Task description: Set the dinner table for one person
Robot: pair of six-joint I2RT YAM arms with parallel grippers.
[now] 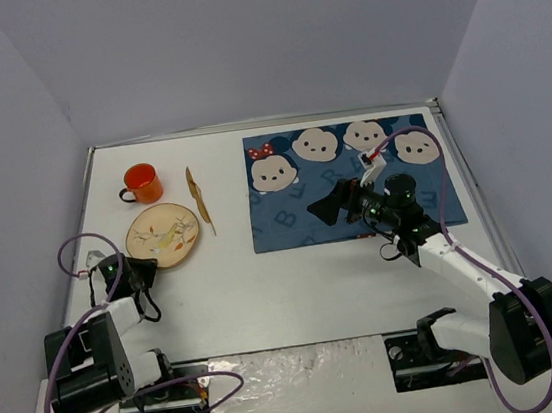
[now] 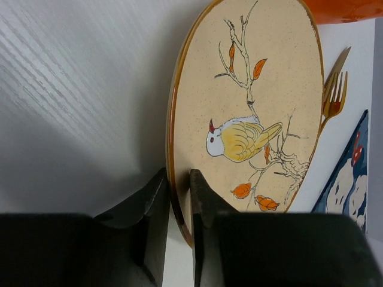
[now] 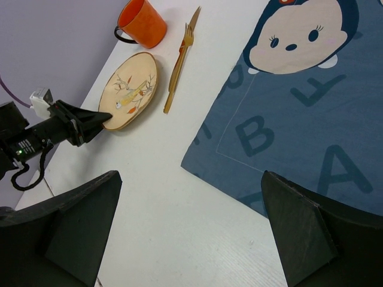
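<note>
On the left of the white dinner table (image 1: pixel 297 295) lies a beige plate (image 1: pixel 163 234) painted with a bird on a branch. My left gripper (image 1: pixel 146 271) reaches its near edge. In the left wrist view the gripper (image 2: pixel 178 179) has one finger on either side of the plate (image 2: pixel 251 107) rim, closed onto it. Over the near left part of the blue mouse-face mat (image 1: pixel 354 182), my right gripper (image 1: pixel 334 202) hangs open. The right wrist view shows this gripper (image 3: pixel 191 179) spread wide above bare table and the mat's corner, holding nothing.
An orange cup (image 1: pixel 142 183) stands behind the plate at the far left. A golden fork (image 1: pixel 198 198) lies between plate and mat, pointing away. Purple-grey walls enclose the table on three sides.
</note>
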